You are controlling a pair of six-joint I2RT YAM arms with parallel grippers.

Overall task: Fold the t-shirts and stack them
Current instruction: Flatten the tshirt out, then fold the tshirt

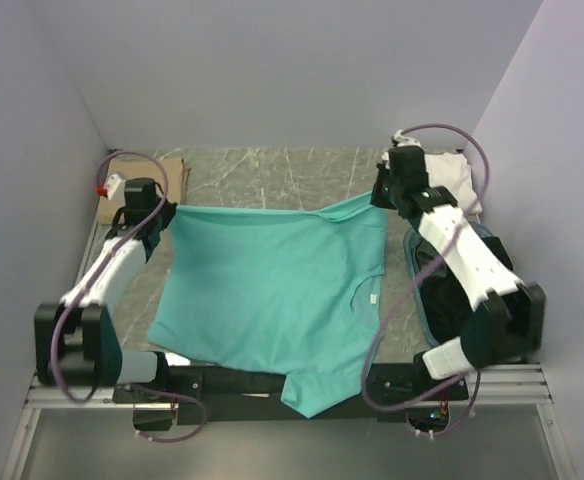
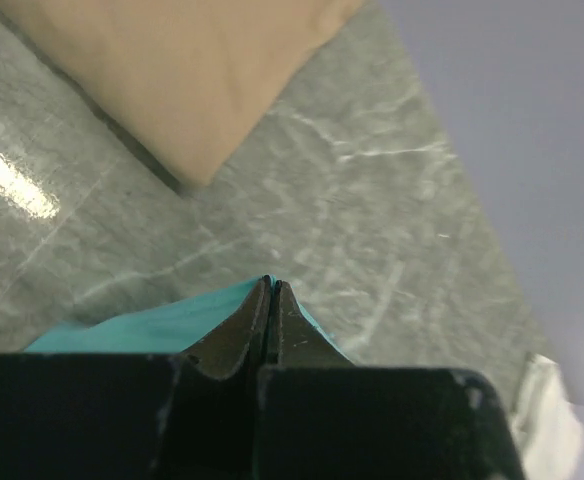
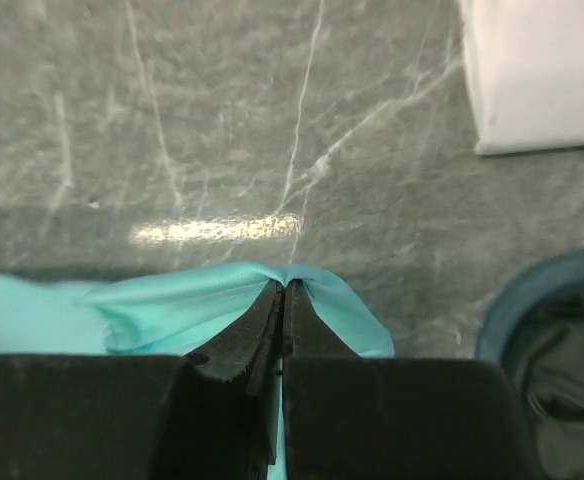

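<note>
Across the middle of the bench lies the teal t-shirt, its far edge pinched at both corners: the left jaws and the right jaws are each closed on a fold of it. Light and limp, it will likely sag wherever unsupported, so corners seem the sensible holds. One part hangs past the near edge. Bare bench shows beyond, between the tan t-shirt, the white t-shirt and the tub.

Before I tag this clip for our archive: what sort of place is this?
Probably a lab robot cell, not a home: plain walls box in a marble-patterned table, an aluminium rail edges it, and the left gripper and right gripper pinch a teal t-shirt.
</note>
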